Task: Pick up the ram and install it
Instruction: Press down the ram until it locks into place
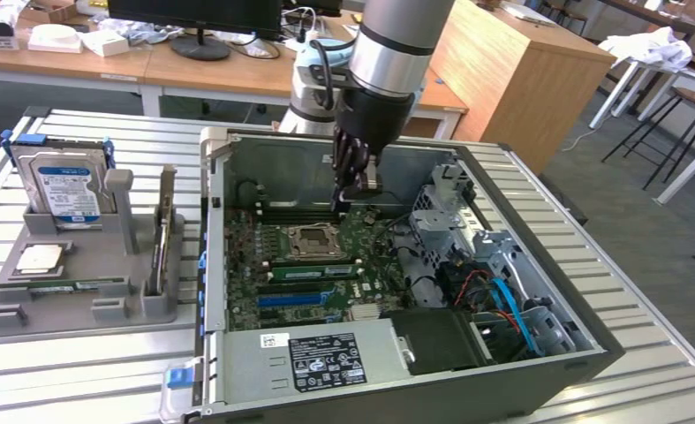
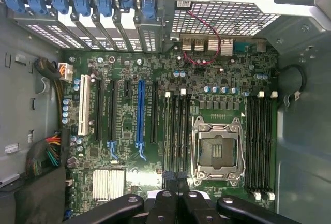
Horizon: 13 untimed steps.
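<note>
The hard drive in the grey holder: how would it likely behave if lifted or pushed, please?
The hard drive looks like a rigid metal block, so probably stiff and heavy for its size. It stands on edge in the grey holder, so a sideways push is probably resisted.

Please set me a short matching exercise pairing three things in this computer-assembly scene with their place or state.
Things:
1. hard drive
2. gripper
3. CPU socket

Places or states:
A. empty, on the motherboard
B. upright in the grey holder beside the case
C. shut, down inside the open case

Pairs: 1-B, 2-C, 3-A
</note>
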Motion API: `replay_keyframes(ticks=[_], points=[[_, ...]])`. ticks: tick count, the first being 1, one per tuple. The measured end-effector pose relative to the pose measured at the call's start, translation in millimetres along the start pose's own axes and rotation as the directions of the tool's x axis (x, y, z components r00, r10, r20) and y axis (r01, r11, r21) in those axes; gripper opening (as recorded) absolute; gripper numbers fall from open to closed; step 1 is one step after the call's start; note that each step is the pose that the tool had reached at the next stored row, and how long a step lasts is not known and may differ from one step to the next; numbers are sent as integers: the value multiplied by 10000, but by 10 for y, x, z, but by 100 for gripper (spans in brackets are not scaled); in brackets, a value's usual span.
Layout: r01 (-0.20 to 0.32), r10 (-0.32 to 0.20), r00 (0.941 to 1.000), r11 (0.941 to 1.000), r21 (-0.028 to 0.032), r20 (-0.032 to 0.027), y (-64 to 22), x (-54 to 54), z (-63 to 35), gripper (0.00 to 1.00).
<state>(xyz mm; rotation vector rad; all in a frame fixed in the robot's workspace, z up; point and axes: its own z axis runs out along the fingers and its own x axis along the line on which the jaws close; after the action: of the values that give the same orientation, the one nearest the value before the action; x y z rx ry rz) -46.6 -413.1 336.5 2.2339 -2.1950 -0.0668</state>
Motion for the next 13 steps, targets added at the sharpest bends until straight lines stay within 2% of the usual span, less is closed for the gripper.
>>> replay_keyframes(ticks=[4, 13], points=[[1, -1, 10000, 10000, 55, -1, 26, -1, 2, 10], [1, -1, 10000, 10000, 56, 0, 27, 0, 1, 10]])
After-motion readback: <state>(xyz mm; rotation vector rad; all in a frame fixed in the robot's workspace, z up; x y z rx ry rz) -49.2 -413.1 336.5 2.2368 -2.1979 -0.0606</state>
